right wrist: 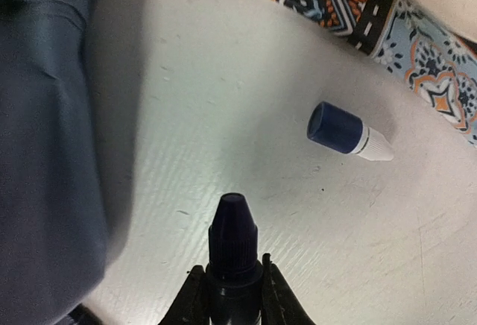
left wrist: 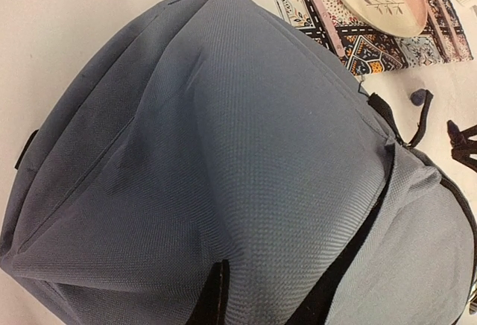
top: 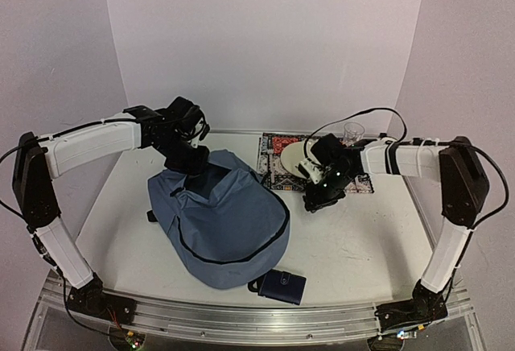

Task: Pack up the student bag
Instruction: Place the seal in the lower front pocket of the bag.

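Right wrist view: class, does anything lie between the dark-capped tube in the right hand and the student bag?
Nothing visible. Only bare table separates the dark-capped tube in the right hand from the student bag. A second blue-capped tube lies on the other side, near the patterned mat.

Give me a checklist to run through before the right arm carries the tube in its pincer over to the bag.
1. Right pincer on the tube: its fingers press both sides. Ok.
2. Tube off the table: cannot tell from the wrist view.
3. Left pincer shut at the top of the bag: ok. Whether it grips fabric: cannot tell.
4. Bag mouth open to take the tube: ok, a dark opening shows at the top, by the left pincer.
5. Second tube out of the way: ok, it lies apart on the table, beside the mat.
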Robot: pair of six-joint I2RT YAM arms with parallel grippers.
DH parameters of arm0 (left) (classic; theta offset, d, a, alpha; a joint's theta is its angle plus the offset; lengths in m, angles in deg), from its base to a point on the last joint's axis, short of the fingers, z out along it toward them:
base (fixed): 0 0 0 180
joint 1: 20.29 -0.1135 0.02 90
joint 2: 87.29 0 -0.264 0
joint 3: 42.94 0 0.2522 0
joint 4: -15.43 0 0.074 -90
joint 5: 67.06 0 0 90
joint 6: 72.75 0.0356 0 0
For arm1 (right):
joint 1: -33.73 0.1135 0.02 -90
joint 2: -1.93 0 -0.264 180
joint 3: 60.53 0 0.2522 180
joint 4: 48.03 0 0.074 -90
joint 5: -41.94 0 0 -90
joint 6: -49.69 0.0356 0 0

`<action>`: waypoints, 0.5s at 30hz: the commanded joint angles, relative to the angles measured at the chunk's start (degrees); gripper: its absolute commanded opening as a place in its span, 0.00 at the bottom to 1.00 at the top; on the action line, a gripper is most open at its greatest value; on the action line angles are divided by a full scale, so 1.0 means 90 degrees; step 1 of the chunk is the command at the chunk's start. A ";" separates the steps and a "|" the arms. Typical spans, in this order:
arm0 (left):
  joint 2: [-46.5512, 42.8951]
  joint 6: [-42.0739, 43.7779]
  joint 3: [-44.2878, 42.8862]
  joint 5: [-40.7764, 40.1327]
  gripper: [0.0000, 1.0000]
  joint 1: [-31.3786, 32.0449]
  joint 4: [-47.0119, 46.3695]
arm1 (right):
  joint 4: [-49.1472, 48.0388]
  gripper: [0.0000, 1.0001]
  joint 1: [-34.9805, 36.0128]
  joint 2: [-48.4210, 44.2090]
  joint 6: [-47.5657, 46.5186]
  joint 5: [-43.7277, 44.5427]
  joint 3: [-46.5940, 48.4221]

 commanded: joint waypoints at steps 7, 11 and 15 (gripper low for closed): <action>0.0001 0.0002 -0.0405 0.0415 0.00 -0.0039 -0.0185 | -0.0158 0.19 0.0667 -0.1122 0.2077 -0.0683 0.0871; 0.0029 0.0012 -0.0461 0.0637 0.00 -0.0036 -0.0185 | -0.0348 0.20 0.1117 -0.0776 0.2520 -0.0875 0.1542; -0.0009 0.0016 -0.0490 0.0739 0.00 -0.0039 -0.0189 | -0.1013 0.20 0.1507 -0.0391 0.3129 -0.0935 0.1844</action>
